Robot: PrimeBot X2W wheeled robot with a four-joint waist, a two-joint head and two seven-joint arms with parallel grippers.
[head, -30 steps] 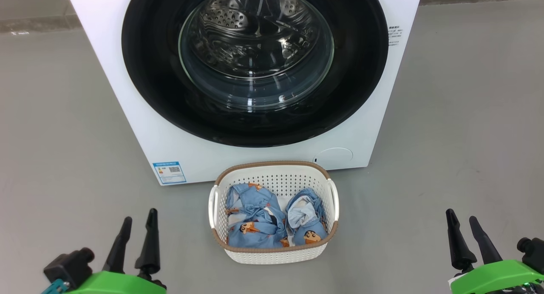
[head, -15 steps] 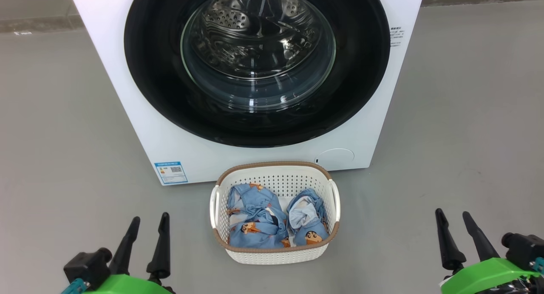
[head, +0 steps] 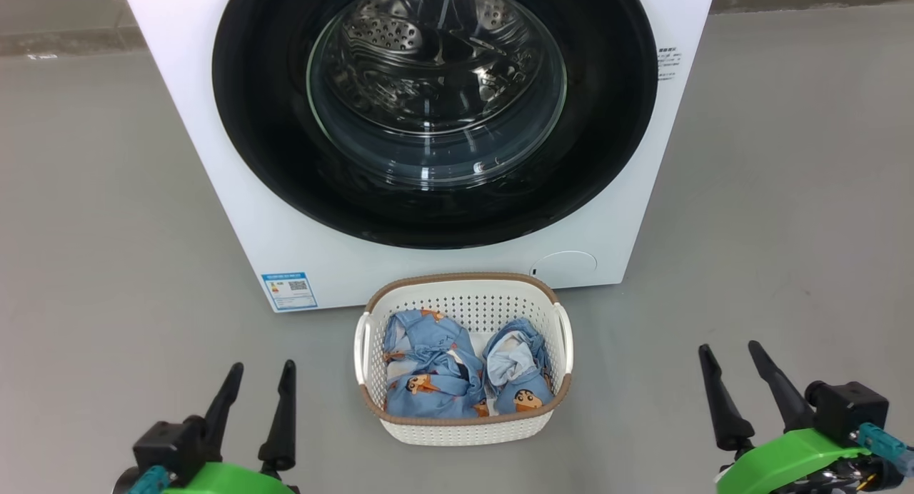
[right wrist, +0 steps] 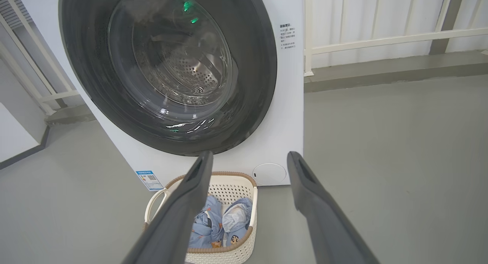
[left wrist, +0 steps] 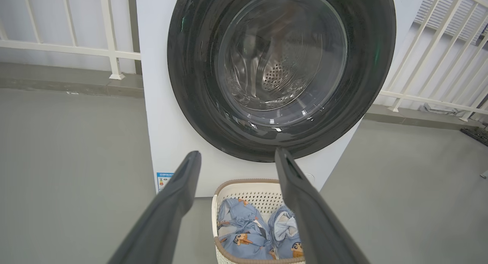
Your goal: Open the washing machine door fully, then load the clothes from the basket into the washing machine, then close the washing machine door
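Evidently both arms have been drawing inward over the last second. At the lower left of the head view, the left gripper (head: 261, 367) has slid toward the middle. Its jaws are spread wide and hold nothing, and its fingers point up toward the washing machine (head: 214, 165). In the centre nothing has been handled. The washing machine door (head: 435, 87) sits shut against the front, with the steel drum visible through its glass. The slight rightward drift of the machine looks like the head camera shifting, not the machine moving. Just in front of it on the floor (head: 86, 265) stands the basket (head: 464, 430), with the clothes (head: 428, 383) bundled inside it, both garments untouched. At the lower right, the right gripper (head: 728, 346) has come in further than the left, its jaws likewise spread and empty. By my reading, this is the approach for the first step. The door has yet to be opened, so the loading and the closing are all still ahead.
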